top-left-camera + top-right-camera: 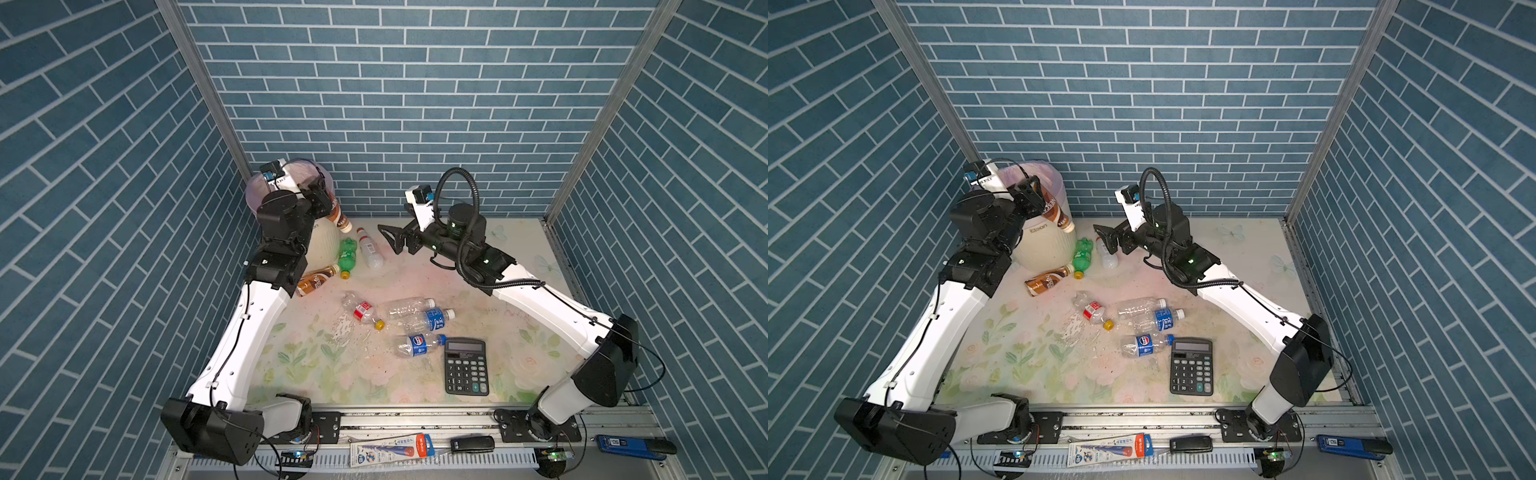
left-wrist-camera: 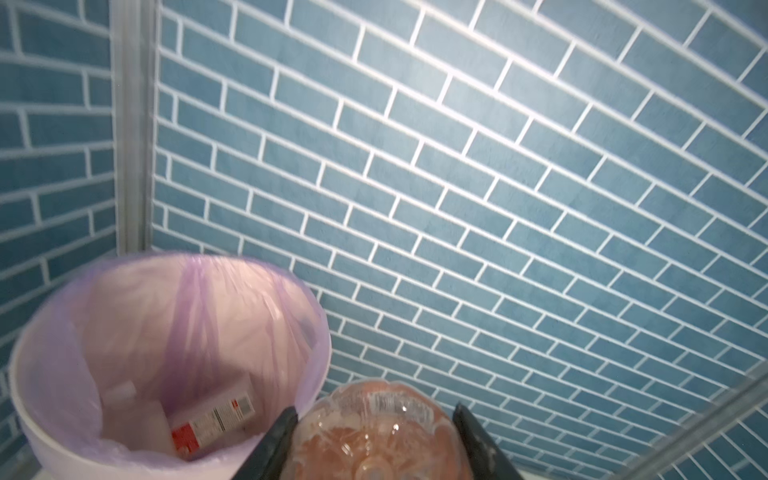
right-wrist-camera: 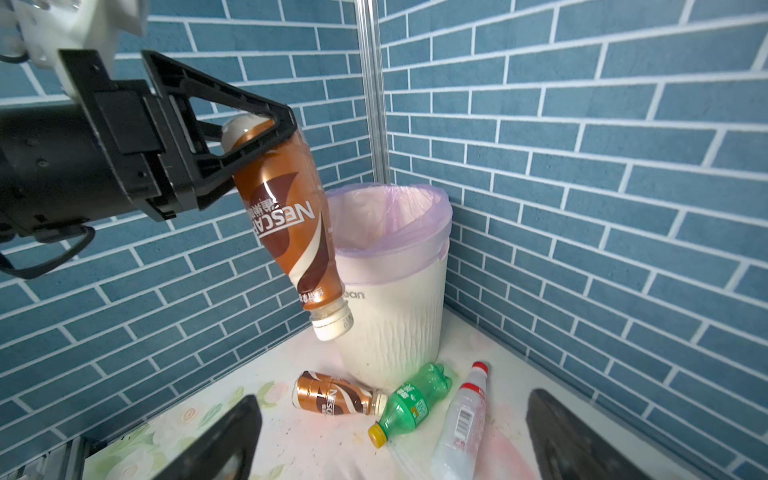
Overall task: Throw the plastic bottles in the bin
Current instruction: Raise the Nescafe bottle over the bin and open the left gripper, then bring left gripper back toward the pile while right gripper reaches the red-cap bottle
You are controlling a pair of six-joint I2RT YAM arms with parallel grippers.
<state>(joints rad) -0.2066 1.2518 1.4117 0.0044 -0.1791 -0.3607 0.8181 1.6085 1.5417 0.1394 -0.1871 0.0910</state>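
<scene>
As blue brick walls point(image 1: 415, 104) rise, bottles point(image 1: 409, 309) litter the floral tabletop point(image 1: 332, 365) (pink-stained).

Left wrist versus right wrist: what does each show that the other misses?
Left wrist only: the bin's inside, a red-and-white box at its bottom. Right wrist only: the bin's ribbed outside, and a brown bottle, a green bottle and a white bottle lying at its foot. Both: the bin and the coffee bottle held in the left gripper.
</scene>
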